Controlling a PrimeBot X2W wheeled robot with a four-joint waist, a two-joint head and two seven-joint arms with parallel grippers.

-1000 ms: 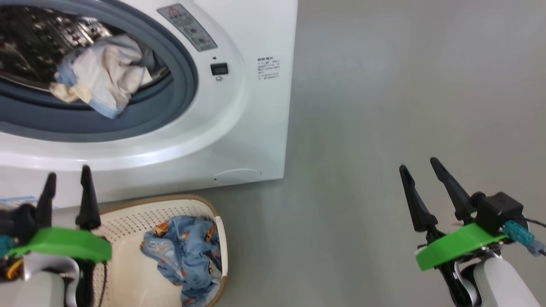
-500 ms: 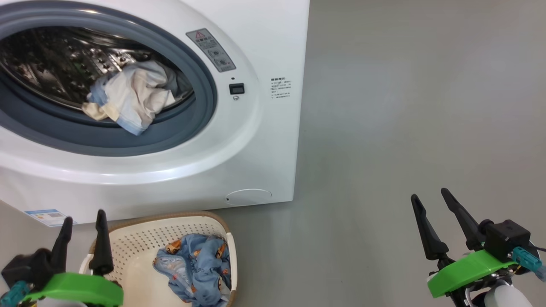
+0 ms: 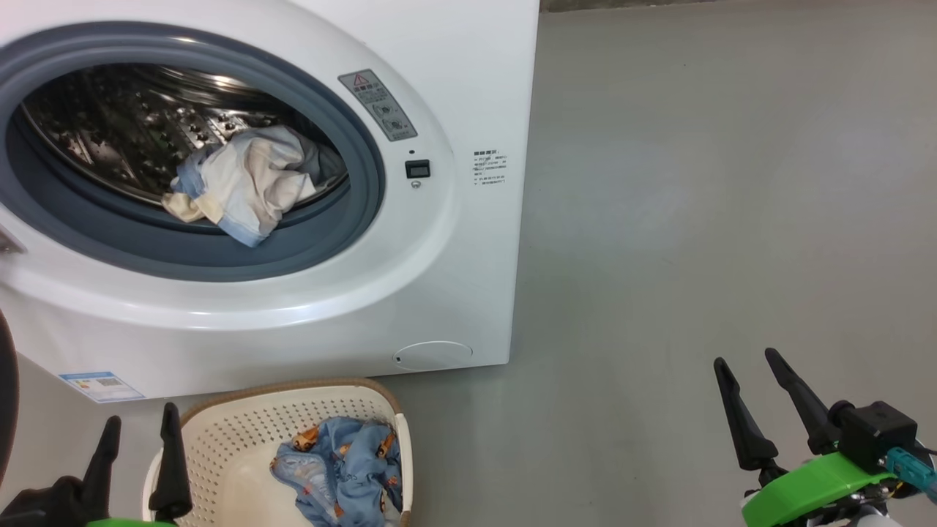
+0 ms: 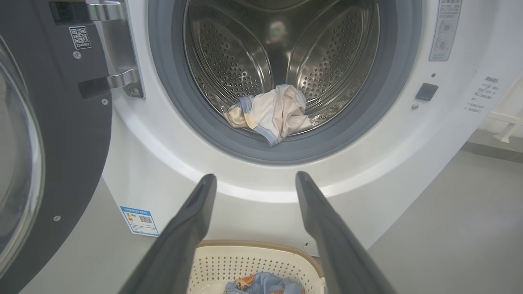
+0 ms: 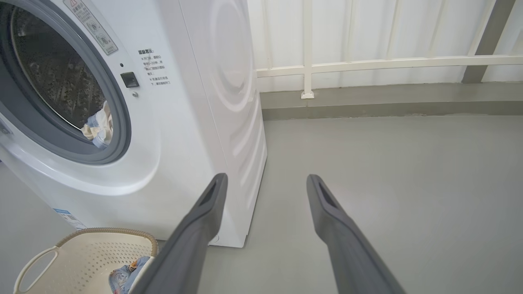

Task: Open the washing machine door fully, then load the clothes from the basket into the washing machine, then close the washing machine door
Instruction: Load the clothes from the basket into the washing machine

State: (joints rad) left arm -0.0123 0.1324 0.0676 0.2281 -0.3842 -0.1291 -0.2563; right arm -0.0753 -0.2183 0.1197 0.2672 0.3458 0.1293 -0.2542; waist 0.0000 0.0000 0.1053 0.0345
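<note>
The washing machine (image 3: 454, 278) stands on the grey floor (image 3: 695, 219) with its door (image 4: 61, 143) swung wide open to the left, the black rim and glass bowl showing beside the hinge. Inside the steel drum (image 4: 327, 53), a pale cream and light-blue bundle of clothes (image 3: 245, 183) lies at the front, its lower edge draped onto the grey seal (image 3: 344, 241). The basket (image 3: 241, 424) sits on the floor just in front of the machine, below the opening. A blue garment (image 3: 344, 472) with orange prints lies in its right half. The left gripper (image 3: 141, 413) hangs at the basket's left edge, fingers spread apart and holding nothing. The right gripper (image 3: 747, 359) is well to the right over bare floor, fingers likewise spread and holding nothing. A blue label (image 3: 102, 386) and a round flap (image 3: 433, 355) mark the machine's lower front.
</note>
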